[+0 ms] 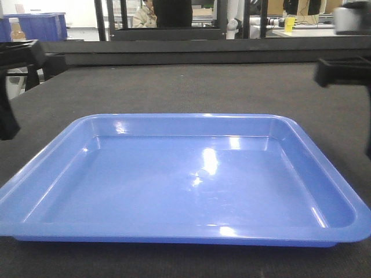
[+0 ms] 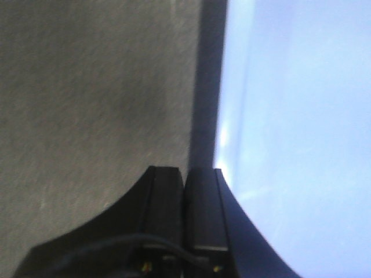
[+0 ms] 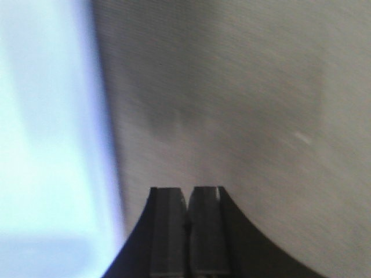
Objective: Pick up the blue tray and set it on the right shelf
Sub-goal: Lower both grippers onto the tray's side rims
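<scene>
At the far left, beyond the table, stands a deep dark-blue plastic storage bin [image 1: 36, 26]. Nearer, the black left gripper [image 2: 185, 174] has its two fingers pressed flat against each other, poised over bare table just beside the tray's left rim. In the middle lies the large, shallow, glossy light-blue plastic tray [image 1: 185, 179], flat on the table close to the front camera, with lights glinting on its smooth floor. The black right gripper [image 3: 186, 192] likewise has its fingers closed together, just off the tray's right rim.

The dark grey, finely textured tabletop [image 1: 191, 87] runs back to a black metal frame [image 1: 168, 32]. Behind it are a person [image 1: 145, 16] and a small yellow object [image 1: 289, 23] on a white bench.

Both wrist views are blurred and show the tray only as a pale blue wash. In the front view the arms are dark shapes cut off at the edges.
</scene>
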`<act>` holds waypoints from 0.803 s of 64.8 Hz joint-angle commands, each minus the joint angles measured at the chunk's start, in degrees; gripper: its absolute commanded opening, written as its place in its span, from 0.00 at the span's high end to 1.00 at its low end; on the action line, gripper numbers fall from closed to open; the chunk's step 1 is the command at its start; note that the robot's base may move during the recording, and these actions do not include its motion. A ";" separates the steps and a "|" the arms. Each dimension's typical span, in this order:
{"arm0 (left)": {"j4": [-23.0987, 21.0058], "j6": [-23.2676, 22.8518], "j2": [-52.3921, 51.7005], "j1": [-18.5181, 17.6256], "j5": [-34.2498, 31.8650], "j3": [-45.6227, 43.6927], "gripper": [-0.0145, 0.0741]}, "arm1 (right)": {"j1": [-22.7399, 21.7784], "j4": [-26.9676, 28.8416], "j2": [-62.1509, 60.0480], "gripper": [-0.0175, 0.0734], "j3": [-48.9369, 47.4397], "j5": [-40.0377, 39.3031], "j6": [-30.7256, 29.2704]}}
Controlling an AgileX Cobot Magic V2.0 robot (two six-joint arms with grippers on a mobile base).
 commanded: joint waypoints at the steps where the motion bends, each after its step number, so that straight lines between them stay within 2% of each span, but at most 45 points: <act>1: -0.35 -0.76 0.33 -2.00 -0.90 -4.42 0.88 | 0.50 -1.10 0.48 0.75 -5.59 -0.12 0.61; 8: 0.11 -0.76 3.00 -4.20 -0.12 -7.06 0.88 | 0.50 -1.10 3.60 0.75 -10.62 1.33 0.61; 24: 0.41 -0.81 7.14 -4.19 3.33 -9.51 0.88 | 0.68 0.96 6.87 0.75 -12.53 1.18 0.61; 34: 3.19 -0.81 8.01 -4.19 3.59 -9.51 0.88 | 0.87 0.96 7.50 0.75 -12.53 -0.15 0.61; 39: 3.48 -0.81 8.01 -4.19 3.59 -9.51 0.85 | 0.87 0.96 7.50 0.73 -12.53 -0.52 0.61; 45: 3.48 -0.81 8.01 -4.19 3.59 -9.51 0.73 | 0.87 0.96 7.83 0.61 -12.53 -0.77 0.61; 52: 3.48 -0.81 8.01 -4.19 3.08 -9.51 0.51 | 0.87 0.96 9.11 0.38 -12.53 -0.80 0.61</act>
